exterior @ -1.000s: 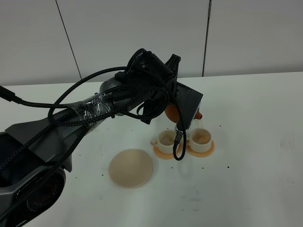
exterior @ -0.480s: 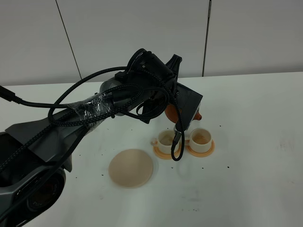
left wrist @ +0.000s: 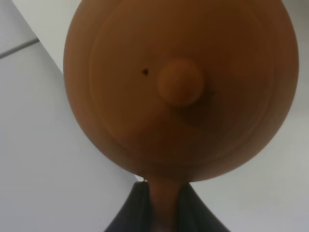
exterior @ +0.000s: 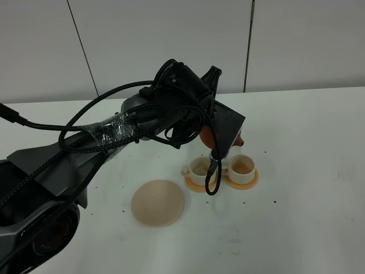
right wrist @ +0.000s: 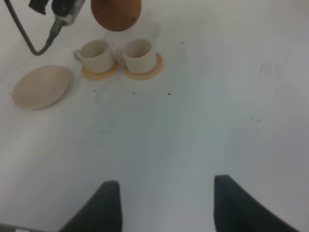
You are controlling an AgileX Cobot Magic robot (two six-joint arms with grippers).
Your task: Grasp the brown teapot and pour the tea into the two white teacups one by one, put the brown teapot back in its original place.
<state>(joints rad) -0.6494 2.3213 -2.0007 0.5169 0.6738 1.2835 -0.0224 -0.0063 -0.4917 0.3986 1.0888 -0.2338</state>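
Note:
My left gripper is shut on the loop handle of the brown teapot, which fills the left wrist view with its knobbed lid facing the camera. In the exterior view the teapot hangs in the air, tilted, just behind and above the two white teacups on their orange coasters, with its spout over the right cup. The beige trivet lies bare to the front left. The right wrist view shows the teapot, the cups and the trivet. My right gripper is open and empty, well short of them.
The left arm's black wrist housing and a dangling cable hang in front of the cups and partly hide the teapot. Small dark specks lie scattered on the white table. A white panelled wall stands behind.
Almost nothing has moved. The left arm holds the teapot in about the same place, and the dangling cable has swung slightly.

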